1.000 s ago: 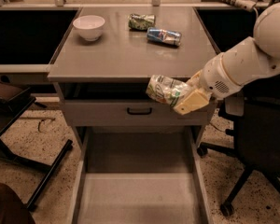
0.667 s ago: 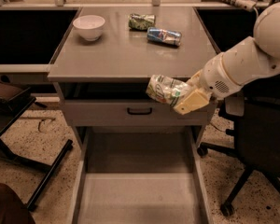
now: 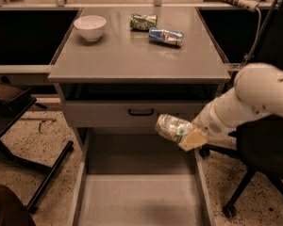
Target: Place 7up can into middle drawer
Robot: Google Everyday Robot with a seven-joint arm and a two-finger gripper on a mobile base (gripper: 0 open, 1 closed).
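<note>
My gripper [image 3: 186, 134] comes in from the right on a white arm and is shut on the 7up can [image 3: 170, 127], a pale green and white can held on its side. The can hangs in front of the grey drawer front with a black handle [image 3: 141, 111], above the open middle drawer [image 3: 139, 199]. That drawer is pulled out toward the camera, with a flat pale floor and low side walls.
On the grey tabletop [image 3: 132, 55] stand a white bowl [image 3: 90, 27], a darker green can [image 3: 143, 21] and a blue can [image 3: 165, 36], both cans lying down. A black office chair [image 3: 259, 168] is at the right. A dark stool frame [image 3: 19, 126] is at the left.
The gripper and the can have moved down, from the level of the top opening to in front of the handled drawer front, over the open drawer.
</note>
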